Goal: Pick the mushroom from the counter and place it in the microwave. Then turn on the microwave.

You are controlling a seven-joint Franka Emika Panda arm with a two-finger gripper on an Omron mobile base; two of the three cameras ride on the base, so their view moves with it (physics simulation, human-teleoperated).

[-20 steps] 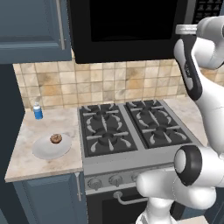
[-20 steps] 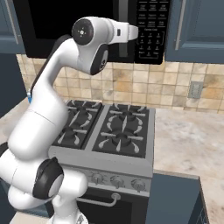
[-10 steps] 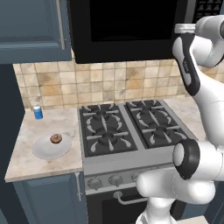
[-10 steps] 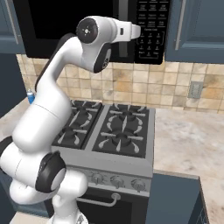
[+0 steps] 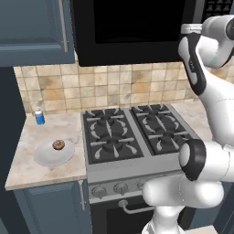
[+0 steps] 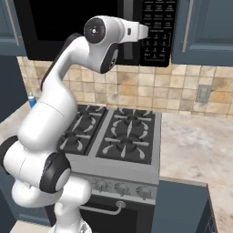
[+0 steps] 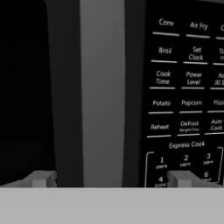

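Claw (image 7: 111, 178) spread wide, holding nothing, both fingertips (image 7: 43, 178) low in the hand view, straddling the microwave's vertical door handle (image 7: 101, 87). Handle sits roughly centred between the tips, with the keypad (image 7: 188, 100) just to its right. Step in hand looks like opening the door of the microwave (image 5: 132, 27) before any pick. To do it well: advance straight until the bar lies well between the fingers, close squarely on it, then pull along the door's swing arc rather than straight back, keeping the right tip off the buttons. Arm (image 6: 82, 59) reaches high from the base, over the gas stove (image 5: 137, 132). Mushroom (image 5: 58, 145) lies untouched on the white plate (image 5: 45, 157), on the counter (image 5: 27, 169) left of the stove, blue bottle (image 5: 39, 116) behind it.
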